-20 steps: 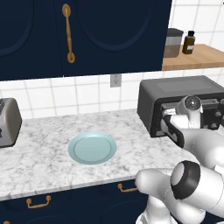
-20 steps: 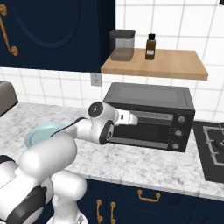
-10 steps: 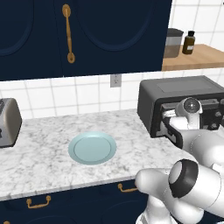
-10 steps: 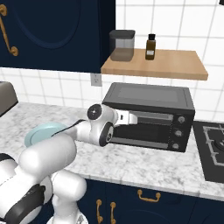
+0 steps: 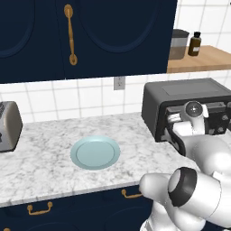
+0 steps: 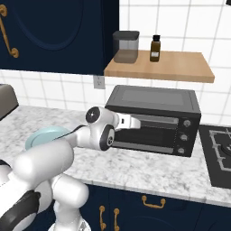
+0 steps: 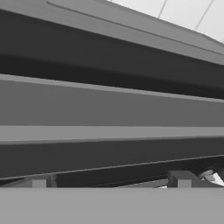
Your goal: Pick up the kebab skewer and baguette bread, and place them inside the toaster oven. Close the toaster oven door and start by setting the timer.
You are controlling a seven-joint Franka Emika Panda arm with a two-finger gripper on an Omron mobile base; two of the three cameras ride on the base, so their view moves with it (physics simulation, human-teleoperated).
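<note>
Marble-patterned counter runs under dark blue cabinets with brass handles, and a wooden shelf on the tiled wall carries a grey canister and a small brown bottle. Below that shelf stands the toaster oven, dark grey, with three knobs down its right side. The toaster oven door looks upright against the box, its bar handle stretching right across the hand view, very close to the camera. The gripper sits at the door's upper left, by that handle; whether its fingers are spread or pressed together I cannot tell. A pale blue plate lies on the counter well left of the oven, and a silver toaster stands farther left.
</note>
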